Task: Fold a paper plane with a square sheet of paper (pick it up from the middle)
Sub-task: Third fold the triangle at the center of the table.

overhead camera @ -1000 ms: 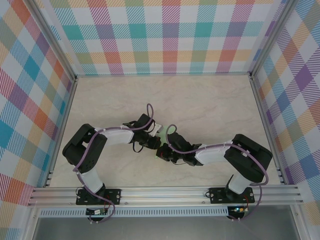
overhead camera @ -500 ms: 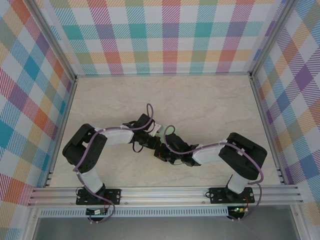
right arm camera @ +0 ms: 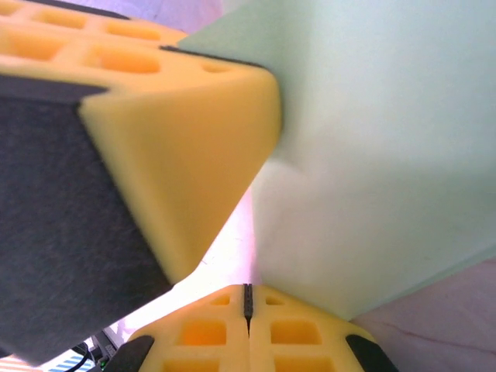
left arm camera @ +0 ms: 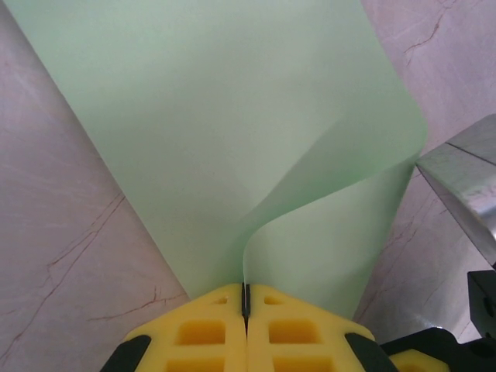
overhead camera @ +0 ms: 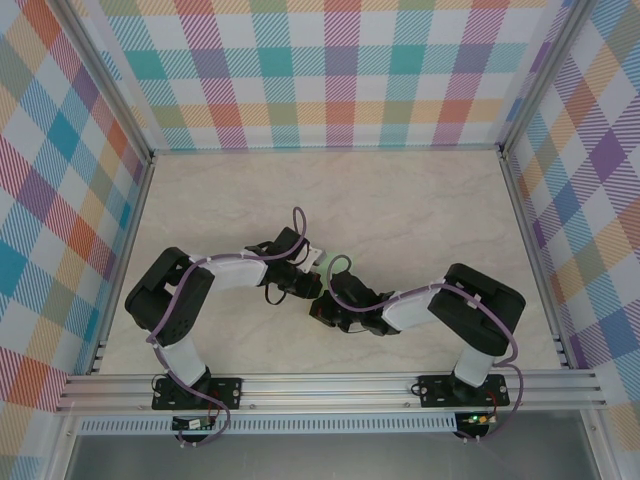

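Square sheet of paper [left arm camera: 232, 116] lies on the marbled table [left arm camera: 62, 232] in the middle of the workspace, one side curled up into a fold. We see the left gripper [left arm camera: 246, 301] with its pads pressed together on that raised edge. Our right gripper [right arm camera: 248, 301] is closed just beside the sheet; whether it pinches paper, we cannot tell.

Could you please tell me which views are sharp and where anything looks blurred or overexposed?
Top external: evenly lit, sharp. Left wrist: the square sheet of paper is crisp, softly shaded under its curl. Right wrist: the yellow pad nearest the lens is blurred; the gap above the right gripper is washed out.
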Controlling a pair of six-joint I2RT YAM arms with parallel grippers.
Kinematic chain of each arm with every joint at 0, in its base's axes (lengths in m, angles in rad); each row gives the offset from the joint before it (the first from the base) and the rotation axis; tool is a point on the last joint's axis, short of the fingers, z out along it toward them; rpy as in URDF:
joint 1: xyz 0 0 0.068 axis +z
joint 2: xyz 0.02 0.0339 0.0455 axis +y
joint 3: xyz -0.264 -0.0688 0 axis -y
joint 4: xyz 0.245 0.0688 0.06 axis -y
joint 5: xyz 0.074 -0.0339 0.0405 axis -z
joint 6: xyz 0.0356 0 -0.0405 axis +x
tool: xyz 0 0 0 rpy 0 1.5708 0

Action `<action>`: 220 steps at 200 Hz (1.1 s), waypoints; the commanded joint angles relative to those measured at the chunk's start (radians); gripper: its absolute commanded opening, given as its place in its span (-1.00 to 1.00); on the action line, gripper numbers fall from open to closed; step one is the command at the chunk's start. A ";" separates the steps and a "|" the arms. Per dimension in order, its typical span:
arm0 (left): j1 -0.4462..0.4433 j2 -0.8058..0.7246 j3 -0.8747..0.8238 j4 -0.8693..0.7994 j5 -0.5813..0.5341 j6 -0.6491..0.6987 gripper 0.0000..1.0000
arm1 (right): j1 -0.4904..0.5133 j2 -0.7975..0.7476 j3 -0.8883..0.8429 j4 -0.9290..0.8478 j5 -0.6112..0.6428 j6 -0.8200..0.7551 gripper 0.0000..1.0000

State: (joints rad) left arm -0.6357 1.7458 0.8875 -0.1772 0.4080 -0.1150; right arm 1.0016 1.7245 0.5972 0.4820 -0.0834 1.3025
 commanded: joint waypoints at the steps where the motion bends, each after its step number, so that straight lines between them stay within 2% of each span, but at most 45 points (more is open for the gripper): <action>1: 0.004 0.054 -0.021 -0.066 -0.013 0.015 -0.90 | 0.013 0.013 -0.022 -0.004 0.025 0.021 -0.96; 77: 0.004 0.060 -0.018 -0.067 -0.008 0.017 -0.90 | 0.018 -0.061 -0.009 -0.003 0.016 -0.022 -0.91; 165: 0.004 0.064 -0.016 -0.068 -0.005 0.019 -0.89 | 0.037 0.036 -0.038 0.012 0.037 0.045 -0.92; 220: 0.004 0.070 -0.016 -0.069 -0.002 0.018 -0.89 | 0.016 -0.147 -0.024 -0.095 0.035 -0.061 -0.86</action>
State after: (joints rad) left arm -0.6319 1.7554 0.8936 -0.1795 0.4267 -0.1116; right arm 1.0275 1.6634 0.5739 0.4545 -0.0597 1.3003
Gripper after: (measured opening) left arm 0.054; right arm 0.071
